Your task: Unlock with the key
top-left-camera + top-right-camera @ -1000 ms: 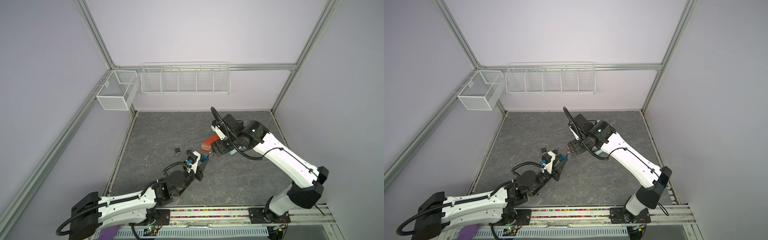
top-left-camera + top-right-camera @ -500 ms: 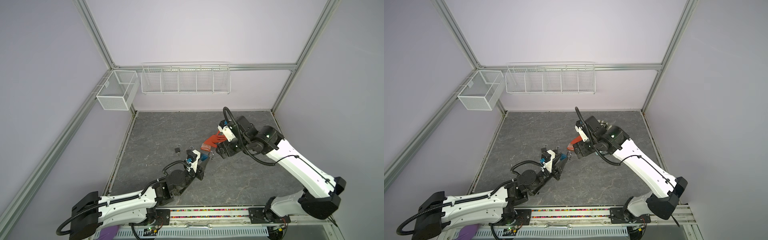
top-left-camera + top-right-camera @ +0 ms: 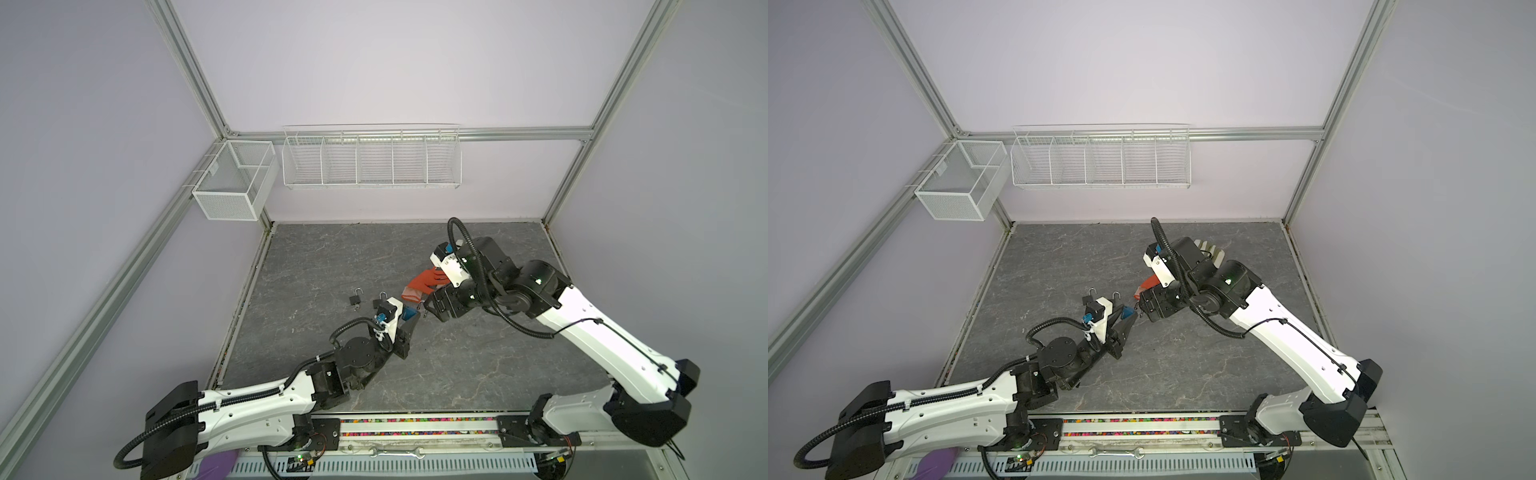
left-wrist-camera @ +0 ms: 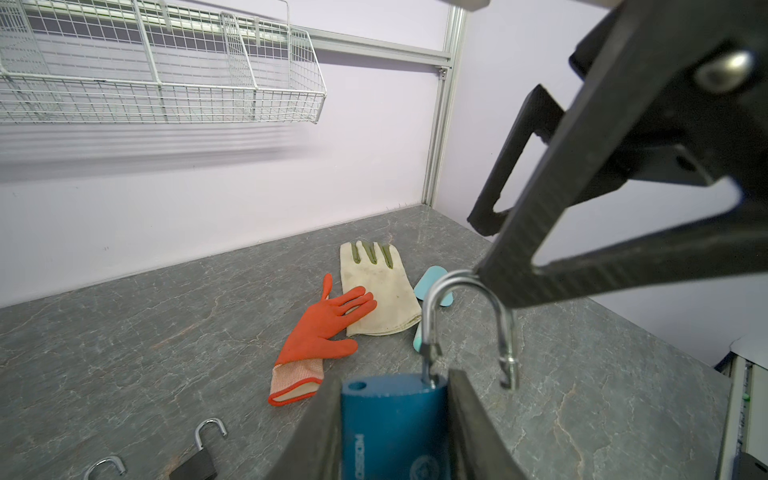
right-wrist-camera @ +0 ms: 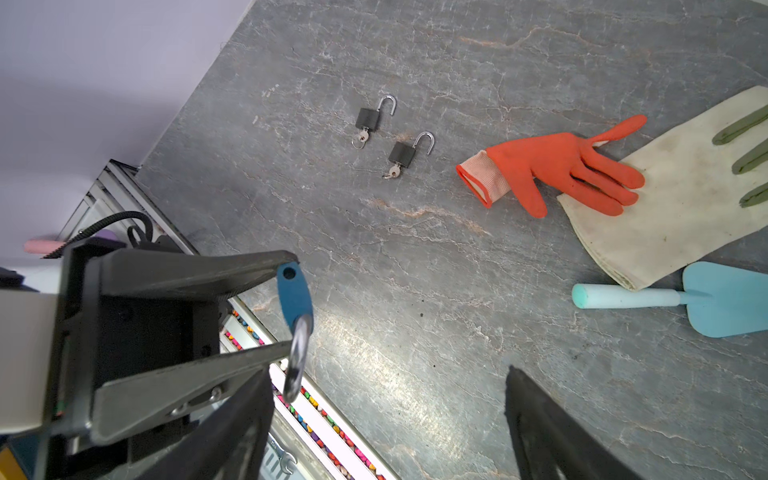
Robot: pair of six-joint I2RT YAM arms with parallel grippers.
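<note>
**Left gripper** (image 3: pixel 411 320): at mid-frame in both top views, raised off the table (image 3: pixel 332 257). Its fingers (image 4: pixel 320 440) are clamped on the body of the blue padlock (image 4: pixel 392 432), one on each narrow side edge, at the lower centre of the left wrist view. The keyway end of the body is hidden inside the grip.

**Shackle** (image 4: pixel 465 286): open. One leg sits in the body. The free end hangs clear of its hole, swung to the right of the frame.

**Right gripper** (image 3: pixel 428 309): meets the left gripper tip to tip at mid-frame in both top views. Its fingers are spread wide with nothing between them. In the left wrist view, one fingertip lies at the top of the shackle's bow, right of centre. Contact cannot be confirmed. In the right wrist view the shackle stands just beside the lower-left finger.

**Table, other items:**
- Two black padlocks (image 5: pixel 368 118) lie flat at upper centre of the right wrist view. They are near each other but apart, both with shackles open and keys (image 5: pixel 362 137) in them.
- An orange glove (image 5: pixel 557 166) lies at upper right, its fingers overlapping a white glove (image 5: pixel 665 199).
- A pale blue trowel (image 5: pixel 706 299) lies at the right edge, its handle partly under the white glove's cuff.

**Back wall:** a wire rack (image 3: pixel 372 158) at upper centre, and a mesh bin (image 3: pixel 232 183) at its left.
</note>
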